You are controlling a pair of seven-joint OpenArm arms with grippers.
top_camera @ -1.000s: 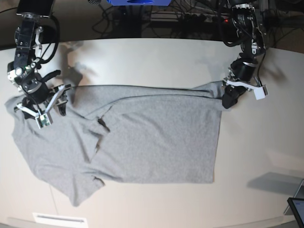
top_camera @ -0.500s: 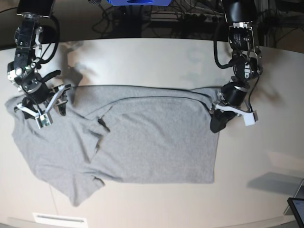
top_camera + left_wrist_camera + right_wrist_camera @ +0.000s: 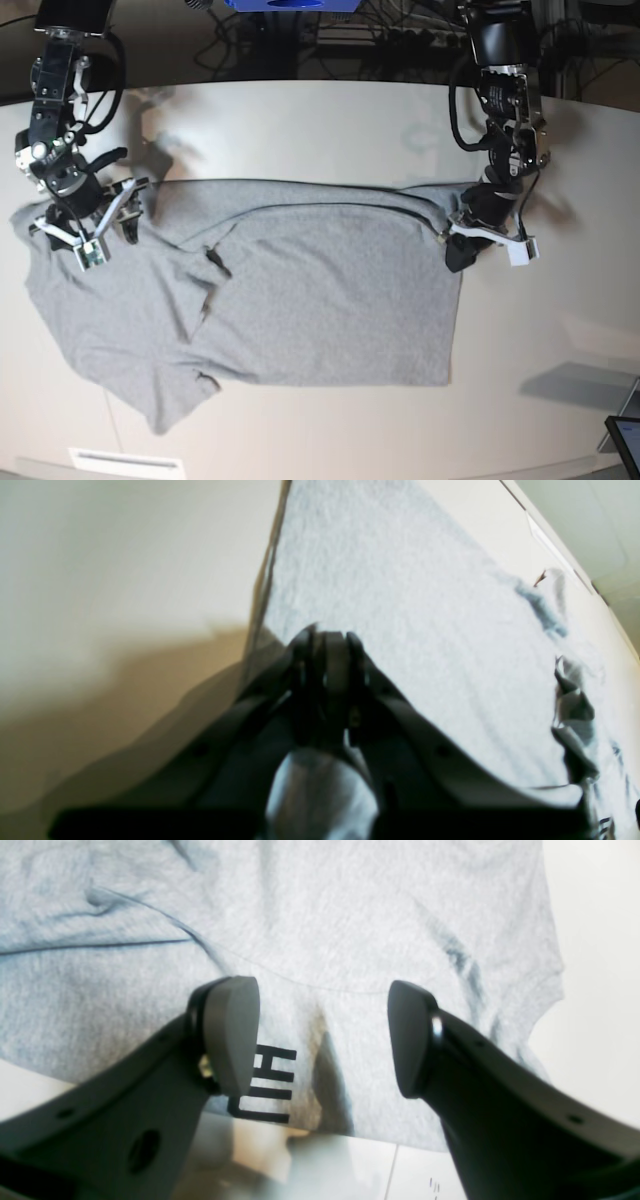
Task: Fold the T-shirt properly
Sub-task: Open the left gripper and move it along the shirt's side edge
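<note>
The heather-grey T-shirt (image 3: 320, 300) lies spread on the table, partly folded, with a sleeve at the lower left. My left gripper (image 3: 456, 258) is at the shirt's right edge and is shut on it. In the left wrist view its fingertips (image 3: 325, 650) are pressed together with grey cloth (image 3: 400, 605) bunched behind them. My right gripper (image 3: 92, 228) hovers open over the shirt's upper left part. In the right wrist view its open gripper (image 3: 320, 1037) is above the shirt (image 3: 350, 915), near black block letters (image 3: 265, 1085) at the cloth's edge.
The pale table (image 3: 330, 120) has bare surface behind and to the right of the shirt. A white label (image 3: 125, 462) sits at the front left edge. A dark device (image 3: 625, 440) is at the front right corner. Cables and a blue object (image 3: 290, 4) lie behind the table.
My left gripper has moved forward and left from the shirt's far right corner, drawing that corner inward along the right edge. The right arm has not moved.
</note>
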